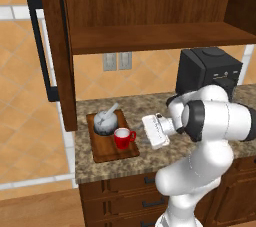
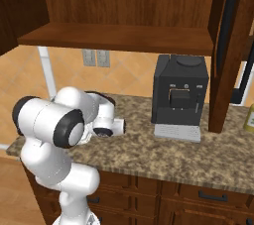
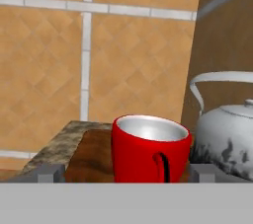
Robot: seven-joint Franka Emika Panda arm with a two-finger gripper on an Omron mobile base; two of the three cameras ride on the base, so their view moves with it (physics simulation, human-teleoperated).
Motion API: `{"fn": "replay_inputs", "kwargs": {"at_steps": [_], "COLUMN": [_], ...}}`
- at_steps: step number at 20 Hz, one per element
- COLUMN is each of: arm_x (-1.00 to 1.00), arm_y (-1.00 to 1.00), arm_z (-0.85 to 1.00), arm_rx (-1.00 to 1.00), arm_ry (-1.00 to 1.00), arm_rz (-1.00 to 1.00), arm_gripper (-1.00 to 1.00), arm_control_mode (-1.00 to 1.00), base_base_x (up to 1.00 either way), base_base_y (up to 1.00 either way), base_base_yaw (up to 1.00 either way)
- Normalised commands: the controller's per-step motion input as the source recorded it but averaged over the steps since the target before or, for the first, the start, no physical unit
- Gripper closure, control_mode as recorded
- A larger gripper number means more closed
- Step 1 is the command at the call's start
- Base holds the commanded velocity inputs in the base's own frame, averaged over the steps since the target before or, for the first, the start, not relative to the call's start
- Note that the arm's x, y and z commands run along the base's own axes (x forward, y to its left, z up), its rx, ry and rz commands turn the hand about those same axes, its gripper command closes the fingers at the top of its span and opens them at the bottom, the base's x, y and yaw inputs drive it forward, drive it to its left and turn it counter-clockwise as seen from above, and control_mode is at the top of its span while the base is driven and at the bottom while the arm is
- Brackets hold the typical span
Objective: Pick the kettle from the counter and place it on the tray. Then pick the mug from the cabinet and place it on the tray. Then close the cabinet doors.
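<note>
Mug [image 1: 123, 138] & kettle [image 1: 106, 120] are being carried by tray [image 1: 102, 154], center-left of frame, on counter [image 1: 150, 108]. Gripper [image 3: 126, 172] is being held wide open, 2 tips flanking mug, nothing gripped.

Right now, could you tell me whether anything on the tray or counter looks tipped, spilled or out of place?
Nothing stands out. The kettle and mug both sit upright on the tray, with no spill. The cabinet doors are open.

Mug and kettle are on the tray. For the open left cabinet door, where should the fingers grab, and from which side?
Grip the long black bar handle on the left cabinet door near its middle, coming from the room side: it runs vertically and stands off the panel, so the fingers could probably close across it.
</note>
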Motion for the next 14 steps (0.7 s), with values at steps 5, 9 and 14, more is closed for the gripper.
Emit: {"fn": "replay_inputs", "kwargs": {"at_steps": [5, 9, 14], "arm_x": [-0.44, -0.52, -0.51], "arm_y": [-0.18, -0.13, -0.17], "arm_z": [0.41, 0.62, 0.74], "arm_rx": [0.03, 0.01, 0.00], "arm_ry": [-0.09, -0.10, -0.03], "arm_rz": [-0.07, -0.11, -0.16], "arm_gripper": [-1.00, -1.00, -1.00], "arm_control_mode": [-1.00, -1.00, -1.00], "base_base_x": [0.00, 0.00, 0.00], "base_base_y": [0.00, 0.00, 0.00], "base_base_yaw": [0.00, 0.00, 0.00]}}
